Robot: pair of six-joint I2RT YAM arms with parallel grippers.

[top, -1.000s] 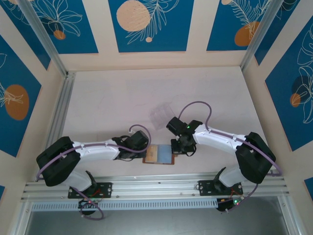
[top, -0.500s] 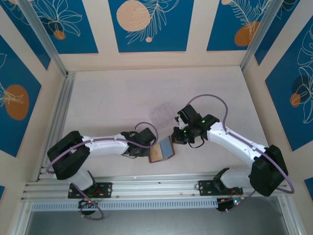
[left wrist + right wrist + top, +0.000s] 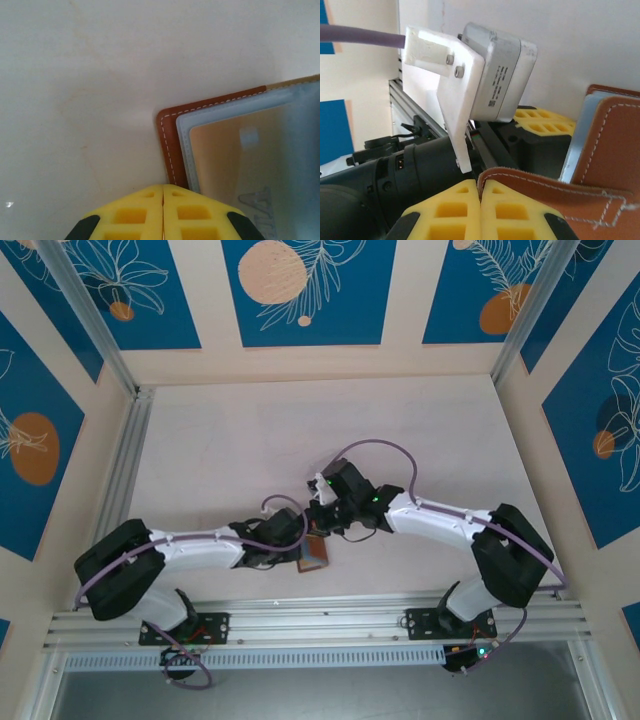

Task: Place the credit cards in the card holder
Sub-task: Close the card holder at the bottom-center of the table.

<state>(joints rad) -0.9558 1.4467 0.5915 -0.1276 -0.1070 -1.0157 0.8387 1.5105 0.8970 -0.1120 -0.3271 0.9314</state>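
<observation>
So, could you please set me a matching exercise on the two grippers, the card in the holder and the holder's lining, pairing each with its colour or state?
Things:
1. left gripper
2. right gripper
3. card
4. card holder's lining

Colours and states:
A. blue-grey
B. tan, under a clear window
C. shut on the card holder's flap
D. shut, at the holder's stitched edge

Pairs: 1-D, 2-C, 3-B, 4-A.
</observation>
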